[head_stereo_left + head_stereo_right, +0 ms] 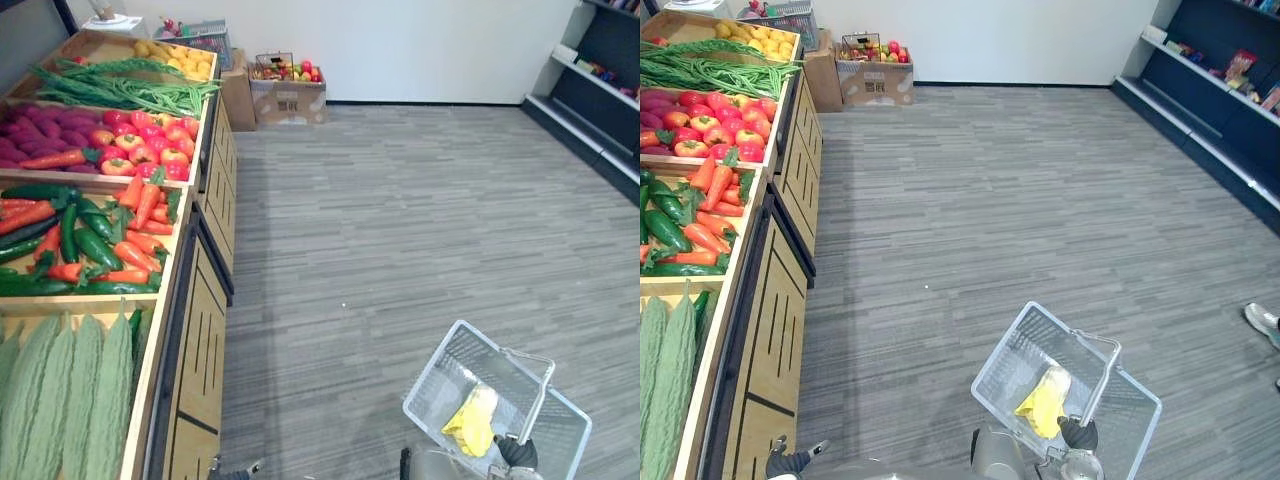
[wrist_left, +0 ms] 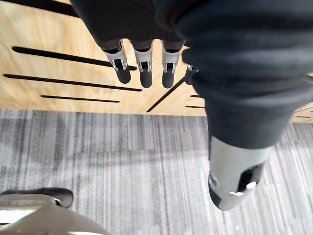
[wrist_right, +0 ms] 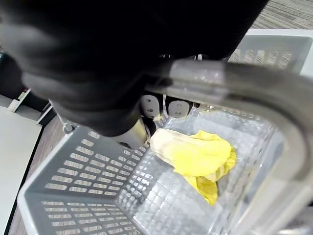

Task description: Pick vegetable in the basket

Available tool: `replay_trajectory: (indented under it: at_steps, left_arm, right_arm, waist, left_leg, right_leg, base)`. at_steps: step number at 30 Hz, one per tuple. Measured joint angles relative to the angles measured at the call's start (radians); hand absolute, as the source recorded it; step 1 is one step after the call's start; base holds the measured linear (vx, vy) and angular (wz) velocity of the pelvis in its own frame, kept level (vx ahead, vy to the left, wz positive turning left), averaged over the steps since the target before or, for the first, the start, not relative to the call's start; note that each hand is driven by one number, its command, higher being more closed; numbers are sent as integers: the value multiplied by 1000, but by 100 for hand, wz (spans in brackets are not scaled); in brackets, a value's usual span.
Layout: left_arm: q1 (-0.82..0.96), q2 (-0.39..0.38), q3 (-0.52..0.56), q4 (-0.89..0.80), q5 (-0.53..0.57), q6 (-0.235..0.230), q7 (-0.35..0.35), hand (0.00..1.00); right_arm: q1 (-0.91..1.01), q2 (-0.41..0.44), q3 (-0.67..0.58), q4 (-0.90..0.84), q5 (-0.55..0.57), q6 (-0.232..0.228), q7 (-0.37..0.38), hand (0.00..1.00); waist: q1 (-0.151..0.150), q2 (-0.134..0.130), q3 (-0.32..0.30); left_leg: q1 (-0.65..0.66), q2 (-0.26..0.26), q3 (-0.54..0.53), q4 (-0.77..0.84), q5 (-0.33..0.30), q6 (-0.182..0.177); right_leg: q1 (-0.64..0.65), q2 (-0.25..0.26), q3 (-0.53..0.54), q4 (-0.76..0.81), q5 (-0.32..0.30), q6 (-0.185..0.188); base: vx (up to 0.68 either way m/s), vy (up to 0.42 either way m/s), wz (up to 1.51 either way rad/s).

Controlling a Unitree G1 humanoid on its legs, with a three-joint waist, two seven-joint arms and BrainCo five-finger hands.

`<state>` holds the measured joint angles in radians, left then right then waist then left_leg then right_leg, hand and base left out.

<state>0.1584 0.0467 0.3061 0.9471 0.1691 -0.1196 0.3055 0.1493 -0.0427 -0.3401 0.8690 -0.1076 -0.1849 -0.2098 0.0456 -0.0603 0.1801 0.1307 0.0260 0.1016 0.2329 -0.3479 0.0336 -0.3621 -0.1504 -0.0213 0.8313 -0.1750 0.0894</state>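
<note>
Wooden produce stand (image 1: 200,330) carries carrots (image 1: 133,255), cucumbers (image 1: 95,247), green beans (image 1: 120,92), gourds (image 1: 70,400).

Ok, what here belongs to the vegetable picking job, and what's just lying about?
For the job: basket, yellow leafy vegetable inside it, right robot hand holding its handle, left robot hand open, carrots and cucumbers on the stand.
Lying about: cardboard box, shelves, a person's shoe.
</note>
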Motion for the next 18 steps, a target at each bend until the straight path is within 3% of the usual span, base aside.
replay_trajectory:
  at_steps: [2, 5, 6, 8, 9, 11, 12, 13, 14, 15, 16, 18]
  left_arm:
    - [-32, -13, 13, -1, -8, 0, 1, 0]
    - [-83, -38, 24, -4, -11, 0, 2, 0]
    - [-97, -59, 46, -4, -11, -1, 2, 0]
    - [-114, -77, 56, -2, -11, -3, 0, 0]
    - [-104, -104, 57, -3, -11, -2, 0, 0]
    - [-84, -122, 55, 4, -11, -2, -3, 0]
    - [-80, -122, 65, 1, -11, -2, -3, 0]
    - [-80, -123, 79, -7, -36, -2, -3, 0]
    - [-79, -123, 85, -11, -44, -2, -3, 0]
    - [-78, -123, 94, -12, -52, -2, -4, 0]
    - [-77, -123, 93, -21, -70, -2, -5, 0]
    - [-76, -123, 90, -36, -70, -4, -5, 0]
  right_arm:
    - [-4, 6, -6, 10, 0, 1, 0, 100]
    - [-9, 13, -23, 17, 4, 13, 2, 100]
    - [-9, 14, -39, 23, 11, 24, 1, 100]
    - [-25, 16, -57, 34, 12, 34, -1, 100]
    - [-35, 13, -66, 34, 11, 35, -1, 100]
    - [-34, 3, -64, 29, 10, 35, 0, 100]
    - [-28, 4, -51, 29, 9, 35, 1, 100]
    - [-22, 8, -29, 27, 9, 35, 2, 100]
    - [-22, 9, -15, 27, 8, 36, 2, 100]
    - [-23, 8, 0, 26, 8, 37, 2, 100]
    - [-23, 9, 7, 23, 7, 38, 2, 100]
    - [-17, 11, 22, 18, 8, 38, 2, 100]
  waist:
    - [-6, 14, 0]
    - [-16, 32, 3]
    - [-19, 49, 6]
    - [-15, 63, 3]
    - [-15, 68, 3]
    - [-21, 80, -5]
    - [-23, 84, -7]
    - [-17, 82, -6]
    - [-13, 72, 2]
    - [-11, 79, 4]
    - [-2, 78, 6]
    - [-2, 76, 6]
  left_leg:
    - [16, 25, -19, -24, -1, -20]
    - [61, 62, -62, -72, -17, -57]
    - [100, 98, -92, -94, -29, -80]
    - [96, 132, -108, -62, -3, -123]
    - [97, 137, -117, -6, 56, -138]
    - [54, 149, -123, 110, 124, -135]
    - [-22, 156, -140, 280, 199, -134]
    - [-106, 170, -146, 460, 324, -153]
    - [-148, 189, -143, 554, 334, -156]
    - [-199, 211, -126, 676, 321, -154]
    - [-254, 232, -75, 790, 276, -144]
    - [-319, 253, -12, 811, 231, -130]
  right_leg:
    - [-26, 30, -55, -190, 1, 0]
    - [-23, 69, -41, -473, 38, 9]
    - [-1, 91, -38, -499, 148, 2]
    - [-5, 96, -75, -407, 109, -39]
    - [1, 82, -103, -328, 53, -57]
    - [44, 76, -138, -311, 13, -72]
    - [100, 77, -168, -339, -17, -82]
    - [165, 82, -191, -382, -41, -99]
    - [197, 89, -194, -406, -48, -105]
    - [250, 102, -197, -434, -49, -108]
    - [333, 103, -198, -478, -50, -109]
    - [415, 98, -203, -547, -55, -110]
  base:
    - [293, -90, 24]
    - [483, -213, 54]
    - [528, -284, 74]
    - [521, -305, 67]
    - [513, -311, 45]
    - [456, -282, 57]
    - [588, -366, 73]
    - [578, -353, 56]
    - [438, -276, 29]
    - [351, -212, 5]
    - [314, -185, -1]
    - [241, -132, -3]
